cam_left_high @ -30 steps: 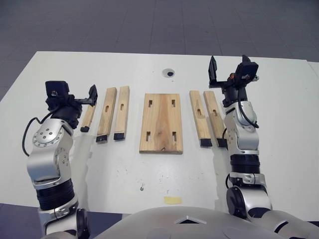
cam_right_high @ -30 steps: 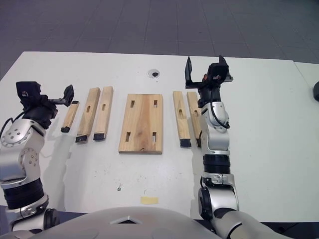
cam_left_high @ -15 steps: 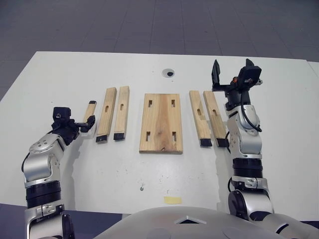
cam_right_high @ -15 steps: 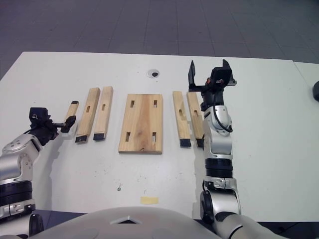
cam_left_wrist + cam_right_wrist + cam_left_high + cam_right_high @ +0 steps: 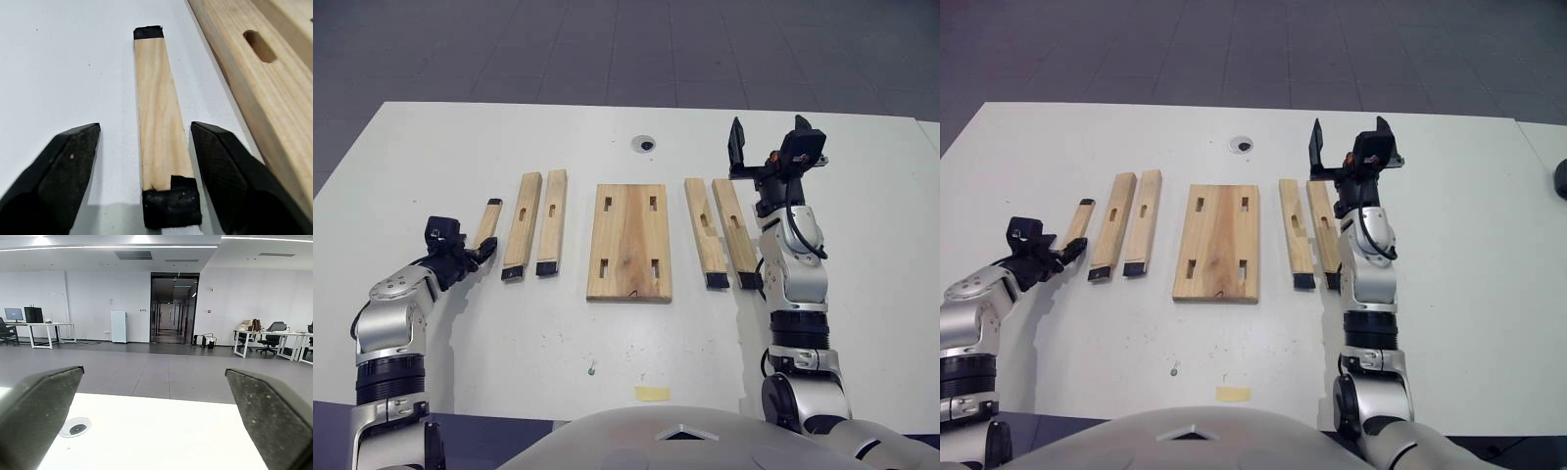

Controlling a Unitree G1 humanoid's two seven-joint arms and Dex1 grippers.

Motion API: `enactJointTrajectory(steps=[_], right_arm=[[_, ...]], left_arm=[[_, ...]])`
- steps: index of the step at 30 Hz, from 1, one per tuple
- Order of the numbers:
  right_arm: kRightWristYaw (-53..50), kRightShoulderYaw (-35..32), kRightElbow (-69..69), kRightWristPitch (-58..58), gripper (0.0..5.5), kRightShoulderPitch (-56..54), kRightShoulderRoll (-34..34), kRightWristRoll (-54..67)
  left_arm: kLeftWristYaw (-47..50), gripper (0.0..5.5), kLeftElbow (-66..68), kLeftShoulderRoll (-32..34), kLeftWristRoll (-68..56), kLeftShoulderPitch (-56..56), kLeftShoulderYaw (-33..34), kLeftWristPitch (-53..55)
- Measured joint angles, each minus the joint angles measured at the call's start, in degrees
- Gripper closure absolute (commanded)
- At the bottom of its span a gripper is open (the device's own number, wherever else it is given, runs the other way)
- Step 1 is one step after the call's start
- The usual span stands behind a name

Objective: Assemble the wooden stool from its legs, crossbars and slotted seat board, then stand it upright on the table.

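Now | crossbar (image 5: 159,122) is lying flat near the table's (image 5: 460,137) left edge, beside the slotted legs (image 5: 522,223) | left gripper (image 5: 144,128) is straddling its near end, jaws apart, likely lining up a grasp | right gripper (image 5: 766,147) is hovering, jaws apart, toward the far right edge, probably keeping clear.

Pale four-slot seat board (image 5: 628,241) laid flat at centre, pair of slotted legs (image 5: 522,225) placed side by side at its 9 o'clock, short black-capped crossbar (image 5: 487,221) beyond them, pair of notched legs (image 5: 704,231) at 3 o'clock.
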Motion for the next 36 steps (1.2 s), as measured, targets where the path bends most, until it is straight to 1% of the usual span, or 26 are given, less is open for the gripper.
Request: enactJointTrajectory(steps=[6,9,10,17,19,20,22,24,26,28,30,32,34,36], right_arm=[[0.0,0.1,-0.2,0.1,0.10,0.0,0.0,0.1],[0.0,0.0,-0.2,0.2,0.10,0.0,0.0,0.2],[0.0,0.0,-0.2,0.3,0.10,0.0,0.0,0.4],[0.0,-0.2,-0.2,0.6,0.10,-0.4,0.0,0.8],[0.2,-0.4,-0.2,0.7,0.10,-0.4,0.0,1.4],[0.3,-0.6,-0.2,1.3,0.10,-0.6,0.1,2.1],[1.3,-1.5,-0.2,3.7,0.10,-1.0,0.3,5.3],[4.1,-2.3,-0.4,7.8,0.10,-1.5,0.3,10.1],[7.3,-2.8,-2.3,13.5,0.10,-1.8,0.4,16.8],[9.9,-3.8,-5.5,22.8,0.10,-2.4,1.0,28.0],[11.0,-4.7,-7.6,28.7,0.10,-2.6,1.5,35.7],[11.2,-6.2,-10.5,36.4,0.10,-2.7,2.0,46.2],[10.7,-6.3,-12.4,40.0,0.10,-2.9,2.4,51.2],[10.3,-5.8,-13.9,42.8,0.10,-2.8,2.7,54.7]], left_arm=[[-0.5,3.56,0.0,-0.2,-0.8,1.4,-0.9,-1.9],[-0.5,4.16,-0.1,-0.3,-1.0,1.8,-1.3,-2.7],[-0.5,4.22,-0.2,-0.3,-1.1,1.9,-1.5,-3.0],[0.6,4.22,-0.2,-0.9,-1.8,2.2,-1.0,-3.5],[2.6,4.22,-0.2,-2.4,-1.9,2.5,0.6,-4.4],[3.9,4.22,-0.2,-3.8,-3.3,2.4,2.5,-5.0],[7.4,4.22,0.0,-6.4,-4.7,2.2,6.1,-6.0],[10.3,4.22,-1.0,-7.0,-4.4,1.2,7.2,-7.1],[11.2,4.22,-5.3,-6.9,-4.0,-1.1,6.9,-8.6],[10.3,4.22,-11.5,-6.7,-4.2,-4.8,4.4,-9.9],[8.9,4.22,-15.2,-6.7,-4.3,-6.8,2.3,-10.3],[6.8,4.22,-20.1,-6.7,-4.4,-8.1,-1.6,-10.2],[4.9,4.22,-23.8,-6.6,-4.2,-9.1,-5.8,-10.0],[2.8,4.22,-26.8,-6.7,-2.9,-10.3,-11.5,-10.1]])
